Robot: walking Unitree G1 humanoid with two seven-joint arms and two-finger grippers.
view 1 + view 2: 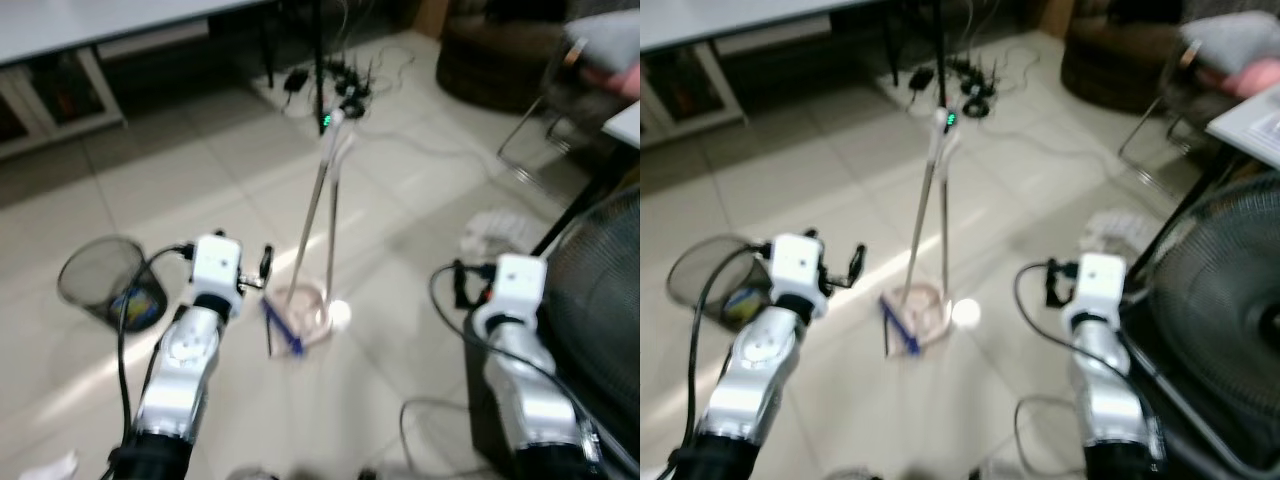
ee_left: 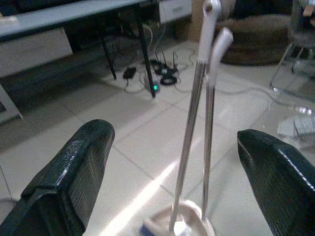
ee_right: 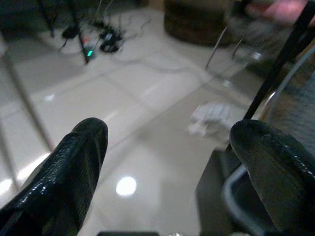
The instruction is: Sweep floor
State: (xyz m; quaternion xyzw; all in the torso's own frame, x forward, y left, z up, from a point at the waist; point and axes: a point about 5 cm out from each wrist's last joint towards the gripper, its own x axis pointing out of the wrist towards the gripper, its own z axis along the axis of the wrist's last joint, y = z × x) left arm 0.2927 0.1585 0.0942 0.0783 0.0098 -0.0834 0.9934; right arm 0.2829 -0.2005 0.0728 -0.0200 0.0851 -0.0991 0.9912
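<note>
Left gripper point(image 2: 167, 162), fingers spread, faces the upright broom point(image 1: 312, 212) just ahead, nearer than the open right gripper point(image 3: 167, 162).

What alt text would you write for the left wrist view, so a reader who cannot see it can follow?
Two open black fingers of the left gripper frame a broom and dustpan standing upright together on a pale tiled floor. Behind them, cables lie under a table.
</note>
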